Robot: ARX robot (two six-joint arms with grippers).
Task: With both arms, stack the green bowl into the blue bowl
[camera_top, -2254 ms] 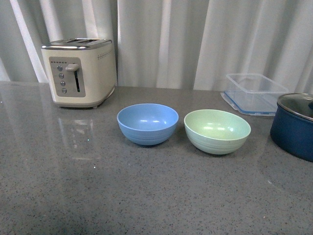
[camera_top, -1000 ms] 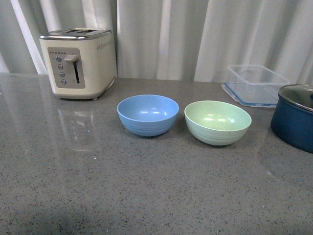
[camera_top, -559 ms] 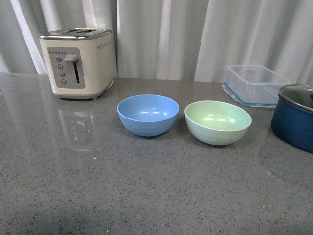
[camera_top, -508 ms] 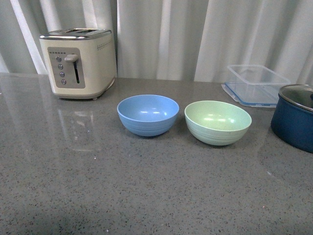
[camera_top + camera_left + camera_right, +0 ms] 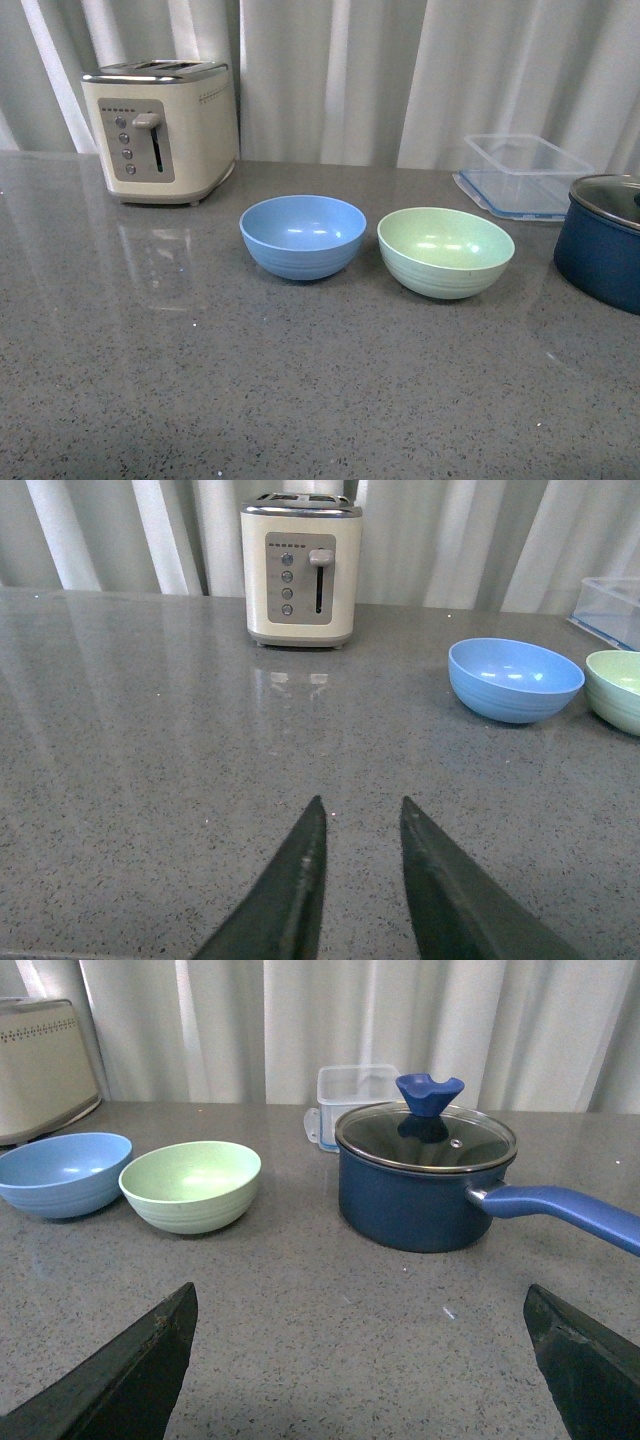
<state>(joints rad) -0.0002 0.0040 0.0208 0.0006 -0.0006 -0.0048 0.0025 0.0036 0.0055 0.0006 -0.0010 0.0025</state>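
At the centre of the grey counter (image 5: 300,400) we see the blue bowl (image 5: 302,236) upright, with the green bowl (image 5: 445,252) at its 3 o'clock, just beside it but apart. The left gripper (image 5: 361,810) hangs over bare counter with jaws slightly parted, the right gripper (image 5: 358,1300) with jaws spread wide. Both are empty.

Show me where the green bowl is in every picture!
Front view: the green bowl sits right of centre, beside the blue bowl.
Left wrist view: the green bowl is cut off at the picture's edge, beside the blue bowl.
Right wrist view: the green bowl sits between the blue bowl and the navy pot.
Shared landmark: the blue bowl, always next to it.
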